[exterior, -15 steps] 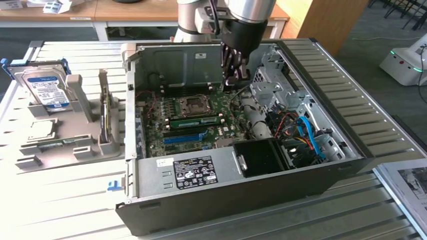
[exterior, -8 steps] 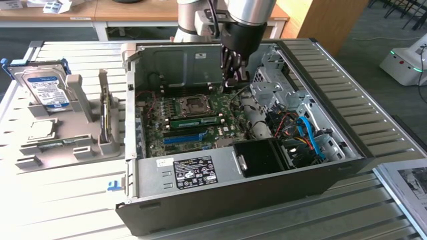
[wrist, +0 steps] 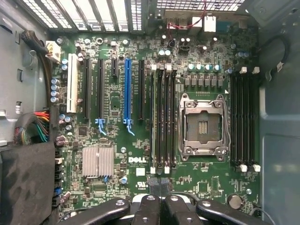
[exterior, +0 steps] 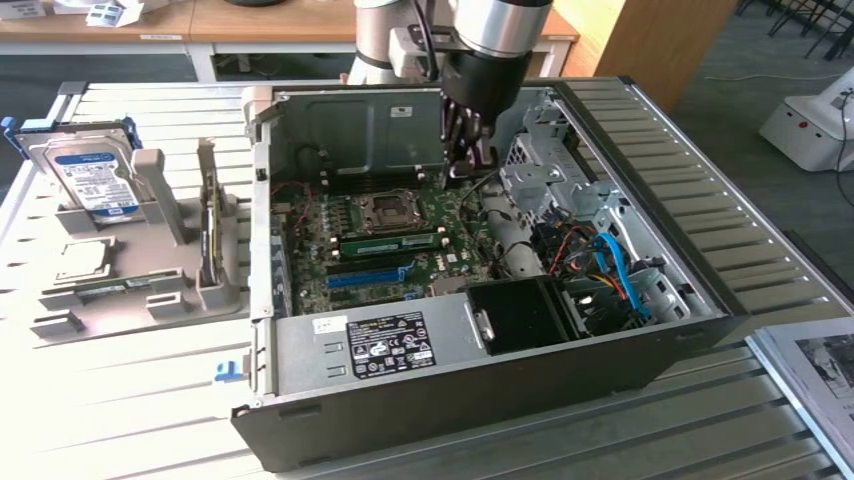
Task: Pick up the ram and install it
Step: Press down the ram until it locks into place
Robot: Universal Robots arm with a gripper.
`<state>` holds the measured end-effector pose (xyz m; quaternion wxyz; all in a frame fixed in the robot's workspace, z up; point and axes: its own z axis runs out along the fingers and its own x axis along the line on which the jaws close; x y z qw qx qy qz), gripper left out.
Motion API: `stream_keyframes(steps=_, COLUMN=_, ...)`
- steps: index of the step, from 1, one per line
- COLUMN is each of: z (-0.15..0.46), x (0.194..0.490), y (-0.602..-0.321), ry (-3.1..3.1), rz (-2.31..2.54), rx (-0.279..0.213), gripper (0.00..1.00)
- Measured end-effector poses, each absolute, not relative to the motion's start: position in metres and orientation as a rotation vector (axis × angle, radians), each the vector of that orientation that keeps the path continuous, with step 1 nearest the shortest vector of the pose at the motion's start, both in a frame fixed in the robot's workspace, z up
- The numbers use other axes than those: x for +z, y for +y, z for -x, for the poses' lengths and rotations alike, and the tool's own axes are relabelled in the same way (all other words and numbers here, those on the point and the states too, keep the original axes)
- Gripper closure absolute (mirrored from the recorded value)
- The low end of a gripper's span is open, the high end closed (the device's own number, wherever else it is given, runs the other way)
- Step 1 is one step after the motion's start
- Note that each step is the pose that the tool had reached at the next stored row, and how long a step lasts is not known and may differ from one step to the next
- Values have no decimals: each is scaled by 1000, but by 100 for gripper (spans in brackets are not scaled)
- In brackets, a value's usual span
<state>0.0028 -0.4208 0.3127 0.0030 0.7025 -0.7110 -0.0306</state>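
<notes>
Gripper [exterior: 467,170] shut tight and holding nothing, the arm [exterior: 501,25] hung over the open computer case [exterior: 534,390], where the green ram [exterior: 390,241] sat slotted into the motherboard [exterior: 447,264] beside the processor socket [exterior: 390,208].

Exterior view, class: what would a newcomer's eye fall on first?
The open computer case at centre, with the arm's shut pincer hanging inside it above the motherboard. A blue slot stands out on that board, and a hard drive stands at the exterior view's left.
</notes>
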Motion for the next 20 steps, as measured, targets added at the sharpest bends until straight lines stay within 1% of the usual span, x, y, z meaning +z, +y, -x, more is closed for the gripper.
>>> stream_keyframes(steps=20, z=-3, x=301, y=-421, ry=-2229, rz=-2203, rx=-96, gripper=90)
